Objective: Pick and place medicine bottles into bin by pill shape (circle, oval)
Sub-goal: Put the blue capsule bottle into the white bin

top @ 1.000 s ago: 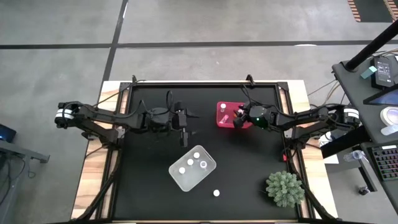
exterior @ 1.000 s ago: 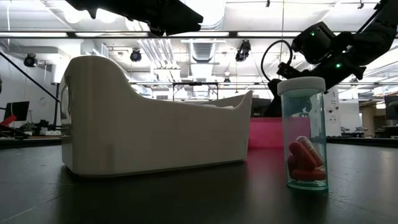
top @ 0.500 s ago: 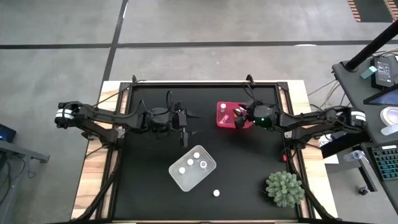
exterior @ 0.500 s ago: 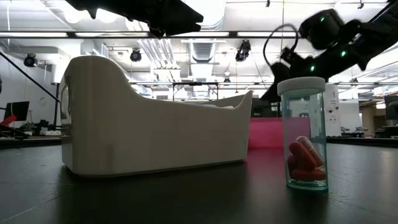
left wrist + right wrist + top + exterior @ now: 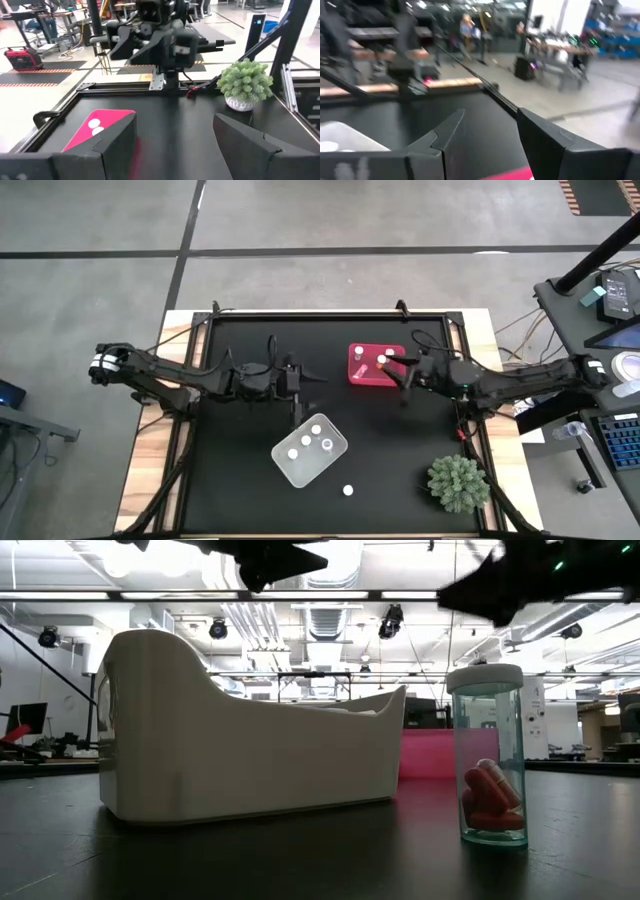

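Observation:
A pink tray [image 5: 372, 366] at the table's far middle holds two white-capped bottles [image 5: 381, 360]. A white tray [image 5: 310, 450] near the middle holds three more. One bottle [image 5: 348, 490] stands alone near the front edge; in the low view [image 5: 487, 755] it has a clear teal body with red oval pills. My right gripper [image 5: 402, 382] is open and empty, raised just right of the pink tray. My left gripper [image 5: 303, 392] is open and empty, raised between the two trays; its wrist view shows the pink tray [image 5: 100, 131].
A spiky green plant in a white pot [image 5: 458, 483] stands at the front right corner and also shows in the left wrist view [image 5: 245, 82]. The dark tabletop has a raised frame [image 5: 330, 315] round its edges. Bare tabletop lies at the front left.
My right gripper has drawn back from over the pink tray toward the table's right edge and has risen, turning as it went. Two white caps stay in the pink tray.

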